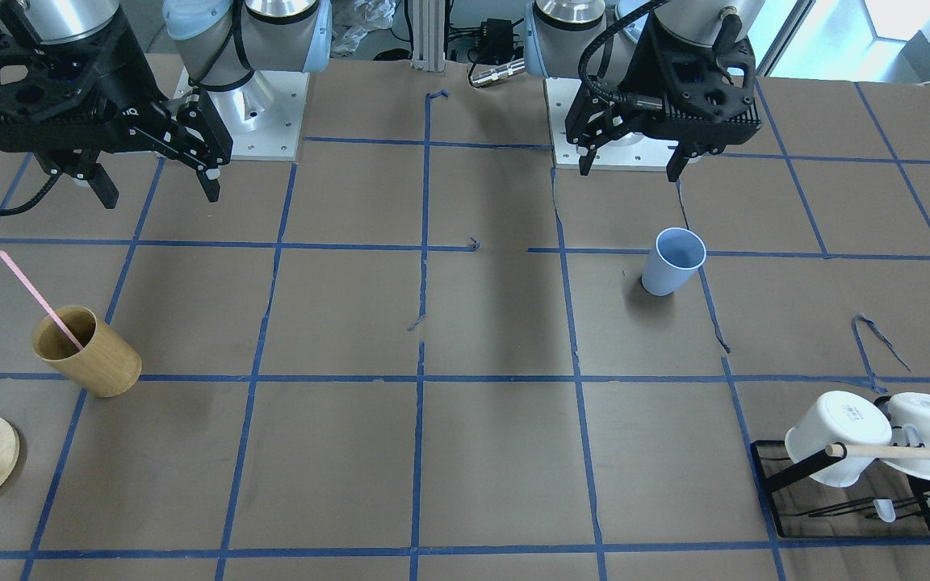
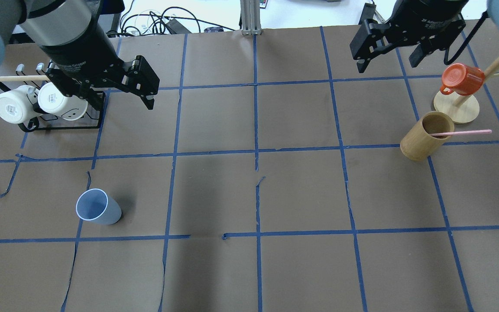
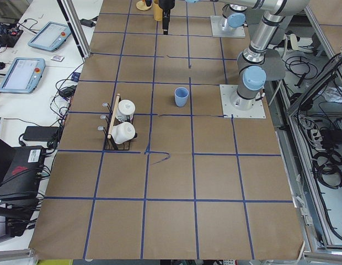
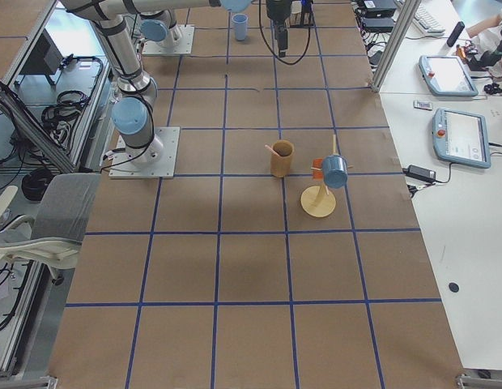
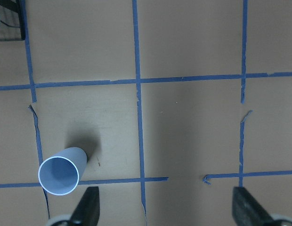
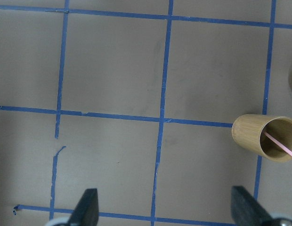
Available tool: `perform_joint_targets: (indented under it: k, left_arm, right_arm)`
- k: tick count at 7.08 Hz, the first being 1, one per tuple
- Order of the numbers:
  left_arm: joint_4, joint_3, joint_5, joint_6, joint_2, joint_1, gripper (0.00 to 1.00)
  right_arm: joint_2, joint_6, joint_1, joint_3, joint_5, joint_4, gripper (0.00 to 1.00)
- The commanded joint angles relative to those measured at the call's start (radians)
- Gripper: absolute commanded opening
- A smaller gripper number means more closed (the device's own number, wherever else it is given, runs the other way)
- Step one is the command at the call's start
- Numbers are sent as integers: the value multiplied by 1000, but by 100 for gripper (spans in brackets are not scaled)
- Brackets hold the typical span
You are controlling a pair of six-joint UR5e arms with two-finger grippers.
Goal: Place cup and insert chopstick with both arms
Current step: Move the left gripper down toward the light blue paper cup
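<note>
Starting from what reads as a ready pose: left gripper [image 1: 631, 168] held high over the robot's side of the table [image 1: 497, 452], jaws spread wide with nothing between them; right gripper [image 1: 160, 190] likewise high, spread and empty. Probably kept up there to give each wrist view a clear look down at its own target before any reach.

Looking down from the left wrist finds the blue cup [image 5: 61, 172] low and to one side of the frame, far beneath the jaws and untouched. Stands upright, mouth up, on the left arm's half of the table, well apart from everything else. Appears to be thin, smooth, pale-blue plastic, tapering toward the base, and empty. Likely light and easy to tip, so calls for a square grip across the walls.

Over on the right arm's half: pink chopstick [image 1: 37, 297] leaning in a wooden cup [image 1: 94, 355], lower end inside, upper end well past the rim. Presumably stored that way to offer a free end for a pinch. Slim, straight, only one to be seen.

Just beside the wooden cup: orange mug [image 2: 461, 79] hung on a wooden stand [image 2: 456, 108]. Off at the left arm's outer corner: white mugs [image 1: 836, 436] on a black rack [image 1: 768, 472], well clear of the blue cup.

Judging from all this, nothing begun yet: cup not placed, chopstick not drawn.
</note>
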Motion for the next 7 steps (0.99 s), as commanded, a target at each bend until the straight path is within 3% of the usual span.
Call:
perform_joint_targets:
  k: [1, 3, 4, 7]
  left_arm:
    - [-3, -2, 4, 6, 0, 0, 100]
    - [-23, -121, 31, 50, -9, 59, 100]
    - [37, -216, 103, 98, -8, 89, 100]
    - [250, -503, 160, 98, -1, 179, 98]
  right_arm:
    - [-1, 0, 0, 1, 0, 7, 100]
    - [-4, 0, 0, 1, -3, 7, 100]
    - [-7, 0, 0, 1, -5, 19, 100]
    - [-4, -145, -15, 12, -5, 32, 100]
